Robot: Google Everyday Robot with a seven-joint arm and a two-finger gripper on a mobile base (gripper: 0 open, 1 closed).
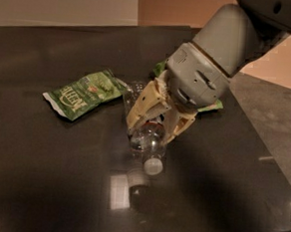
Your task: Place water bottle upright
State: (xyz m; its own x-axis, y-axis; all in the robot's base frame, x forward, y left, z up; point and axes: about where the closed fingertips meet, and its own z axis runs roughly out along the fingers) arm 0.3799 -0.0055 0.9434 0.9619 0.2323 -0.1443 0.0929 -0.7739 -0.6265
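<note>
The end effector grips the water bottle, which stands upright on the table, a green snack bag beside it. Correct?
No. The camera view shows the water bottle held tilted above the table, white cap toward the camera. The end effector does grip it, a green snack bag beside it.

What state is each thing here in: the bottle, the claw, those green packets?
water bottle: capped, tilted with the cap end raised, not upright.
gripper: above the table's middle, shut around the water bottle.
green snack bag: lying flat, left of the bottle.
second green bag: mostly hidden behind the gripper.
</note>
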